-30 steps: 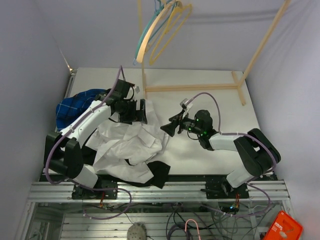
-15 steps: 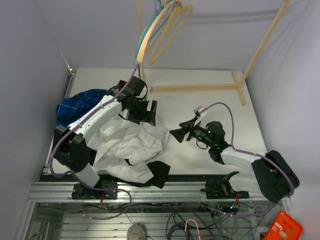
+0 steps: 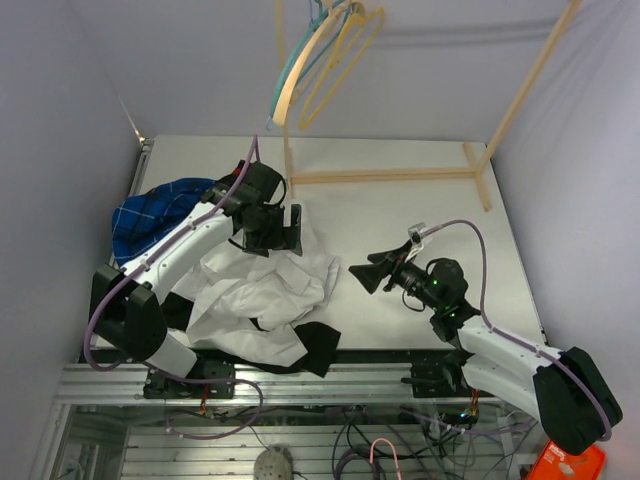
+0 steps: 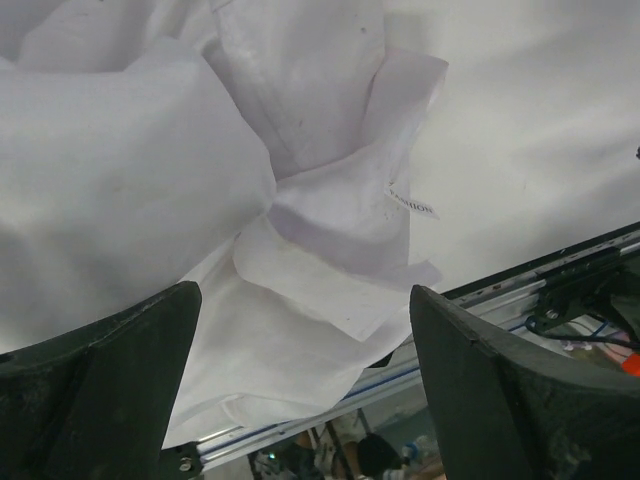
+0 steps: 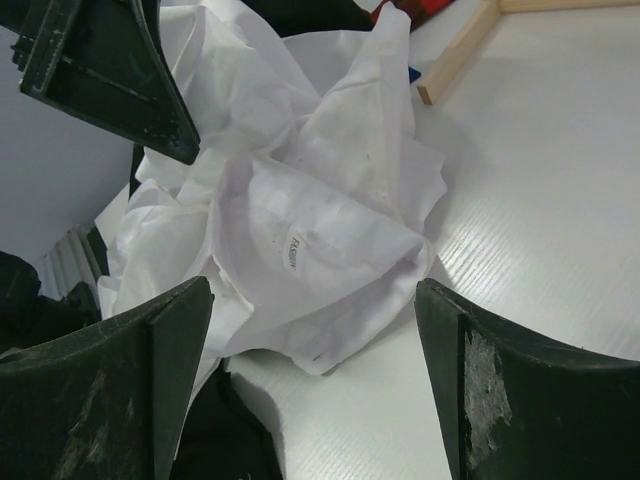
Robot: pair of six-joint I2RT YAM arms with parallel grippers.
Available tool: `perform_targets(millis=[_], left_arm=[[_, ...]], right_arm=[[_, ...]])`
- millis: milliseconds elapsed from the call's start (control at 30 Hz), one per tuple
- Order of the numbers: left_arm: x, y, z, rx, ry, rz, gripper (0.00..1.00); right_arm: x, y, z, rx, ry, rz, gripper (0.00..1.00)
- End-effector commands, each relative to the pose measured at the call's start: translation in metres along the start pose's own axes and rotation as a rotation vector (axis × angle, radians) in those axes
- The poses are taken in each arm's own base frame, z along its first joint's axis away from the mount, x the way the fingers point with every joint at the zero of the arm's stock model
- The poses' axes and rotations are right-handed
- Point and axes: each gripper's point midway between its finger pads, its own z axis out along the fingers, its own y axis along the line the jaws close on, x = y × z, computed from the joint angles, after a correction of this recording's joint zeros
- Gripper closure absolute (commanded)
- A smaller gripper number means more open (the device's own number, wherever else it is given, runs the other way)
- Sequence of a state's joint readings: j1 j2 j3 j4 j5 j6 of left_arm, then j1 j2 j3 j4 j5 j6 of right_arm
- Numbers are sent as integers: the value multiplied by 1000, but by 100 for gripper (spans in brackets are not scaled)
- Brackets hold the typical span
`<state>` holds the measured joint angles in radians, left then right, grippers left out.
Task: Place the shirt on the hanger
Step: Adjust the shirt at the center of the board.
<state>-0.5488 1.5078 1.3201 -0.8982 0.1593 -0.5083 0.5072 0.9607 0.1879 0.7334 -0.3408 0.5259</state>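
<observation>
The white shirt (image 3: 262,295) lies crumpled on the table's left half, its collar and label facing right (image 5: 300,240); it also fills the left wrist view (image 4: 200,180). The yellow hanger (image 3: 338,62) hangs on the rack at the top, beside two other hangers. My left gripper (image 3: 289,229) is open and empty, just above the shirt's far edge. My right gripper (image 3: 362,277) is open and empty, right of the shirt, jaws pointing at it with a small gap between.
A blue plaid shirt (image 3: 150,214) lies at the left and a black garment (image 3: 318,346) under the white one near the front edge. A wooden rack frame (image 3: 400,176) crosses the back. A pale wooden hanger (image 3: 290,75) and a teal one (image 3: 300,45) hang beside the yellow one.
My right arm has pulled back to the right, away from the shirt. My left gripper has barely moved, staying over the shirt.
</observation>
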Motion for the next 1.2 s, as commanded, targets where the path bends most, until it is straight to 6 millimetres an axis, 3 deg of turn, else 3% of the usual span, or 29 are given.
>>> perform_targets(millis=[0, 233, 400, 633, 800, 1000, 1167], left_arm=[[4, -10, 0, 23, 23, -121, 3], [-8, -23, 4, -16, -4, -171, 2], [9, -31, 20, -38, 37, -150, 3], [20, -12, 30, -117, 21, -136, 2], [26, 6, 37, -165, -1, -105, 20], [22, 12, 41, -188, -29, -72, 28], [6, 2, 40, -158, -54, -18, 56]], right_arm=[[0, 0, -5, 23, -14, 46, 17], [-4, 2, -5, 24, -27, 59, 17], [-3, 3, -3, 26, -12, 58, 17], [1, -3, -6, 54, -1, 41, 17], [9, -6, -6, 53, 11, 52, 17], [12, -7, -6, 55, 13, 54, 17], [17, -9, -9, 58, 19, 63, 17]])
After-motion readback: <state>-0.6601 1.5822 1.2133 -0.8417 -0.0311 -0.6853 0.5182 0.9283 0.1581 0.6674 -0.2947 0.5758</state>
